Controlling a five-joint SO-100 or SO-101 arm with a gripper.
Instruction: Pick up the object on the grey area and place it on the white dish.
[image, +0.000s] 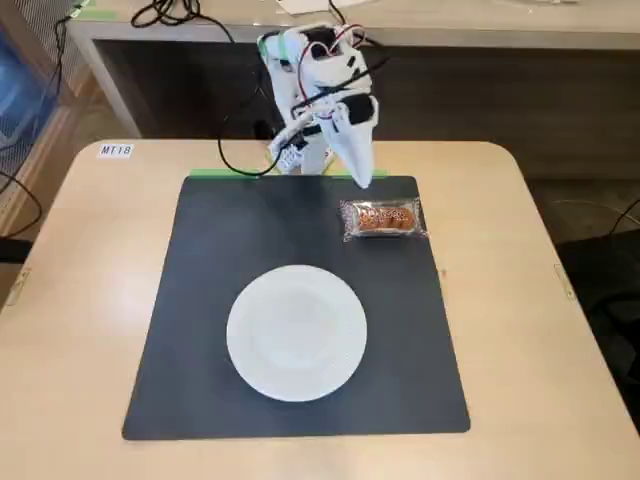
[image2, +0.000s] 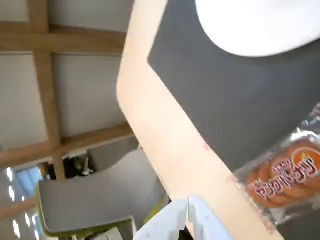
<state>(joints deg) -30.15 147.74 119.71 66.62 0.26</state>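
Note:
The object (image: 383, 218) is a small clear-wrapped orange-brown snack lying on the back right part of the grey area (image: 230, 240), a big dark square mat. The white dish (image: 296, 332) sits on the mat's front middle, holding nothing. My gripper (image: 362, 182) hangs point-down just behind and left of the snack, over the mat's back edge, shut and holding nothing. In the wrist view the joined white fingertips (image2: 200, 222) enter from the bottom of the picture. The snack (image2: 285, 175) lies at the right, the mat (image2: 235, 105) above it, and the dish (image2: 260, 25) at the top.
The light wooden tabletop (image: 90, 280) surrounds the mat. Green tape (image: 215, 174) marks the mat's back edge by the arm's base (image: 300, 155). Black cables (image: 235, 150) trail behind the arm. A label (image: 115, 150) sits at the table's back left corner.

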